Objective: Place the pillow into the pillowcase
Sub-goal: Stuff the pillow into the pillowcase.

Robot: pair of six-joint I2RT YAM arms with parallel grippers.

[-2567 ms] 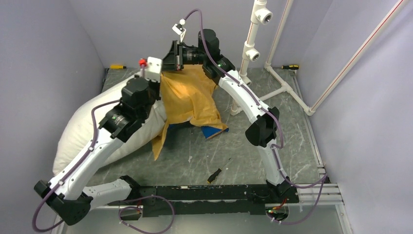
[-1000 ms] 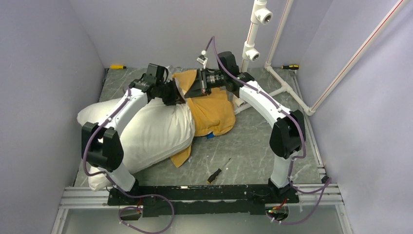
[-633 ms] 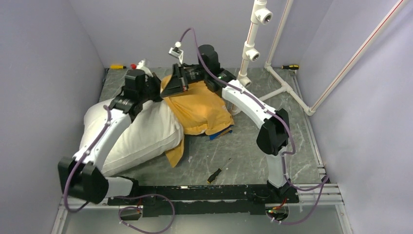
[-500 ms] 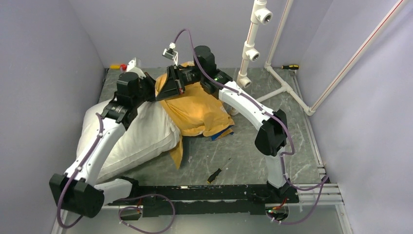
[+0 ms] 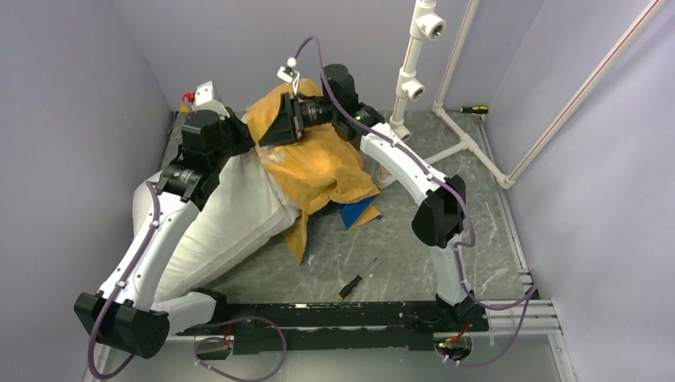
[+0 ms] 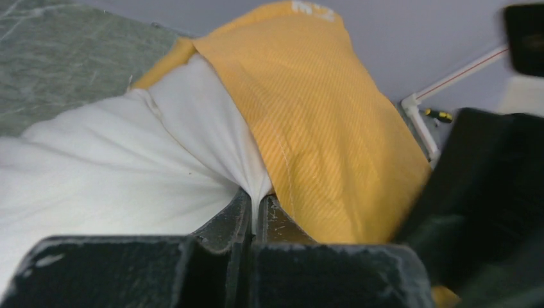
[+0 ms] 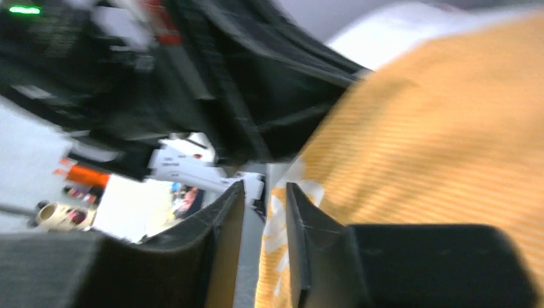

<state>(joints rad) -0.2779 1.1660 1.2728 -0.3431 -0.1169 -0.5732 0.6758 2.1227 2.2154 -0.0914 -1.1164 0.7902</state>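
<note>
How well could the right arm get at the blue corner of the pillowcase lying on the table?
Probably yes: nothing covers the blue corner or stands before it. The right claw is up at the pillowcase's raised orange end, so it must swing back first.

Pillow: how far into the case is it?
Done: the case covers one end of the pillow. In hand: the left hand pinches the pillow's fabric; the right hand is at the case's edge, grip unclear. Left: most of the pillow is uncovered.

Fold of white pillow (image 6: pixel 96 173) in tight left tool (image 6: pixel 255 208), orange pillowcase (image 6: pixel 321 128) beside.
</note>
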